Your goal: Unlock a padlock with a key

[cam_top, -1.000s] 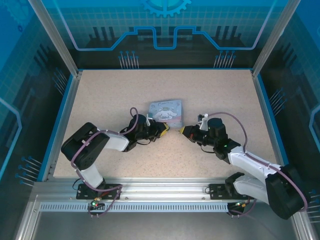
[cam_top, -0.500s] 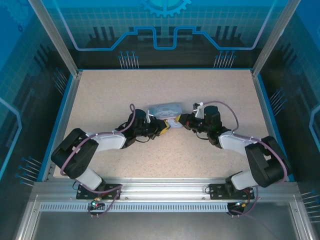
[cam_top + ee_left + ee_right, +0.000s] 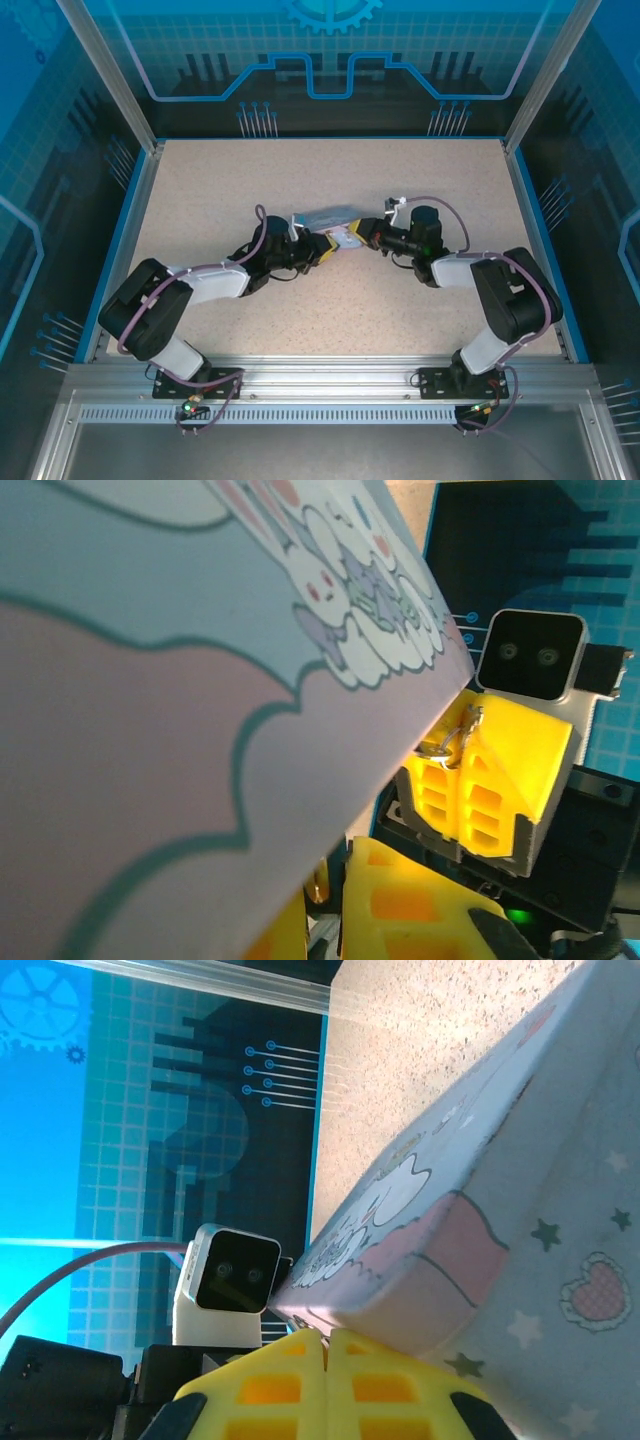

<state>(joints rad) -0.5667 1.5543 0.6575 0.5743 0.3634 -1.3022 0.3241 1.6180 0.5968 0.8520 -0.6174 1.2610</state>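
Observation:
The pale lavender cartoon tin (image 3: 325, 217) stands tilted up off the table between both arms, and its lid (image 3: 200, 680) looms close in the left wrist view. My left gripper (image 3: 325, 247) is shut at the tin's near edge. A small brassy-dark metal piece, apparently the padlock (image 3: 320, 885), sits between its yellow fingers (image 3: 420, 900), mostly hidden by the tin. My right gripper (image 3: 365, 237) is shut, its tips (image 3: 455, 770) pinching the thin metal key (image 3: 452, 745) right against the tin's edge. In the right wrist view that gripper (image 3: 327, 1335) touches the tin (image 3: 520, 1210).
Speckled tabletop (image 3: 420, 180) stretches around the tin on all sides. Blue walls and an aluminium frame (image 3: 530, 100) enclose the table. The two wrists face each other only a finger's length apart, each camera (image 3: 225, 1275) seeing the other.
The tin has gone from lying flat to tilted on edge. The left gripper has risen, and the right one has moved away from me to meet the tin's edge.

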